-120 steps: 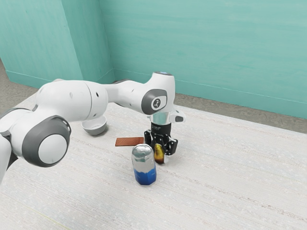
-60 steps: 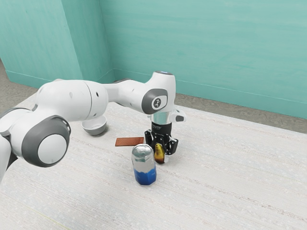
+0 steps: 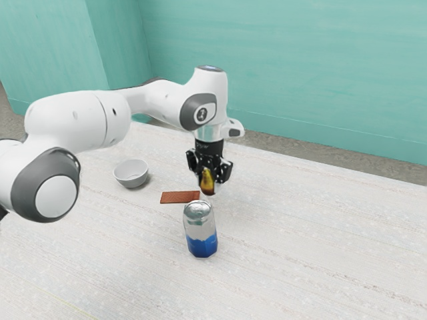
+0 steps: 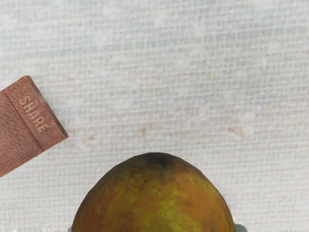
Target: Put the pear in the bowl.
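While the bowl (image 3: 131,174) sits well apart on the surface (image 3: 293,247), your gripper (image 3: 211,180) has the pear (image 3: 207,183) pinched between both fingers, seemingly held up in the air near the can (image 3: 201,230).

From where I'm standing, I can make out just one word: SHARE, in plain capitals on the reddish-brown bar (image 4: 17,125). It runs alongside the bar's short end, between that edge and a straight groove, and the letters look a touch paler than the surface around them. There's a small pale mark on the round dark cap (image 3: 202,114) of the white arm (image 3: 73,120), and faint light lettering on the black collar (image 3: 209,147) lower down, but both are too small for me to read.
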You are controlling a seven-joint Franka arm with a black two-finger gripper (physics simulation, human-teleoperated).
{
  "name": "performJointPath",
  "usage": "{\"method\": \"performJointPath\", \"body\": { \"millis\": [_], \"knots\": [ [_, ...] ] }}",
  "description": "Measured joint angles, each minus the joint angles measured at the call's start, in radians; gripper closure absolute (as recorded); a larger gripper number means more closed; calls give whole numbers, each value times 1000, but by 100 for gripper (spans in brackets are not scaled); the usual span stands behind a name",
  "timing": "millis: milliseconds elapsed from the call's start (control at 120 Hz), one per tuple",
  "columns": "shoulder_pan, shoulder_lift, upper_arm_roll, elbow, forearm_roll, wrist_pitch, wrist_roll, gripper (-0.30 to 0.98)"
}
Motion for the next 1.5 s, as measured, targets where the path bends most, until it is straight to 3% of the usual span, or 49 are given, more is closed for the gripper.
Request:
{"method": "performJointPath", "body": {
  "millis": [192, 392, 650, 833, 1042, 1217, 1375, 1500],
  "knots": [
    [99, -64, 34, -7, 11, -3, 0, 41],
    [267, -84, 34, -9, 1, -24, 1, 42],
    [445, -45, -63, 26, -10, -35, 6, 43],
    [472, 41, -81, 141, -8, -27, 10, 43],
    [497, 88, -81, 158, -9, 5, 12, 43],
    [497, 89, -81, 149, -19, 17, 15, 21],
    [491, 79, -80, 137, -23, 22, 17, 10],
    [466, -32, -61, 41, -22, 24, 19, 6]
  ]
}}
